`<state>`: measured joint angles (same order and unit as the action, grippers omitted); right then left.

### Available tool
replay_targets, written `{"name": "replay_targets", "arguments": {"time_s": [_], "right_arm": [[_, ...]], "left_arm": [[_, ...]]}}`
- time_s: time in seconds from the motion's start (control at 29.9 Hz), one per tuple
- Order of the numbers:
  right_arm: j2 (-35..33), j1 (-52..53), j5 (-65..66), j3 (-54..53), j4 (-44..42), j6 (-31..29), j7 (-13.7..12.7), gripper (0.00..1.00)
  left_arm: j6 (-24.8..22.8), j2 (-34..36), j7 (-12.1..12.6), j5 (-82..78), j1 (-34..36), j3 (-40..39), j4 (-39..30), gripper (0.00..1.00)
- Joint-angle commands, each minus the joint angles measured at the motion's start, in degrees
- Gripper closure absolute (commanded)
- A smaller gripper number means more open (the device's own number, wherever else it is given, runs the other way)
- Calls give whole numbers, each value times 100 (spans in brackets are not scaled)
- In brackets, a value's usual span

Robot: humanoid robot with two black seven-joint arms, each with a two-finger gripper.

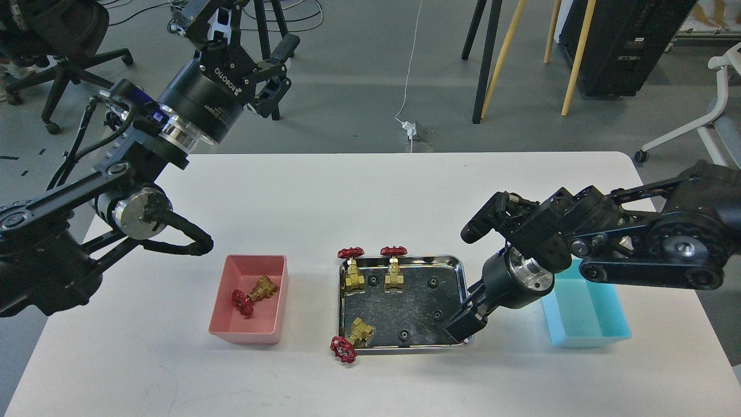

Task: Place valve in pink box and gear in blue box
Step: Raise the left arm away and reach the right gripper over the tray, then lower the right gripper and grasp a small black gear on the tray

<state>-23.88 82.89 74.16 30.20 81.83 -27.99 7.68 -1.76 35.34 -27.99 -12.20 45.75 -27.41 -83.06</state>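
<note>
One valve (255, 292) lies in the pink box (223, 301). Three more valves stand or lie in the steel tray (405, 259): two at its back left (353, 272) (395, 269), and one at the front left corner (354, 337) with its red wheel over the rim. Several black gears lie on the tray, one of them (437, 315) near my right gripper (461, 326). That gripper points down-left over the tray's front right corner; its fingers cannot be told apart. The blue box (596, 333) is partly hidden behind my right arm, and what shows of it is empty. My left gripper (249, 35) is open and empty, high over the back left.
My right arm (637, 249) stretches in from the right, over the blue box's back part. My left arm's elbow (139, 211) hangs above the table's left side, behind the pink box. Stand legs (486, 58) and chairs are on the floor behind the table.
</note>
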Motion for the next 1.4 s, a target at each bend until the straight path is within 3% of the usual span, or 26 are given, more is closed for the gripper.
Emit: {"name": "replay_targets", "arguments": {"time_s": [0.0,0.2,1.37], "right_arm": [[339,-124,10,21,-413,-1,5,19],[673,-211,19,30,-853,-1,5,39],[1394,-968,28,21,-1952,-1,-13,48]], "left_arm": [[0,-89,-1,-2,-22,-2,1,13],[0,-115,-1,-10,-102,-2,10,13],[0,-89,-1,-19,-444,-37,36,12]]}}
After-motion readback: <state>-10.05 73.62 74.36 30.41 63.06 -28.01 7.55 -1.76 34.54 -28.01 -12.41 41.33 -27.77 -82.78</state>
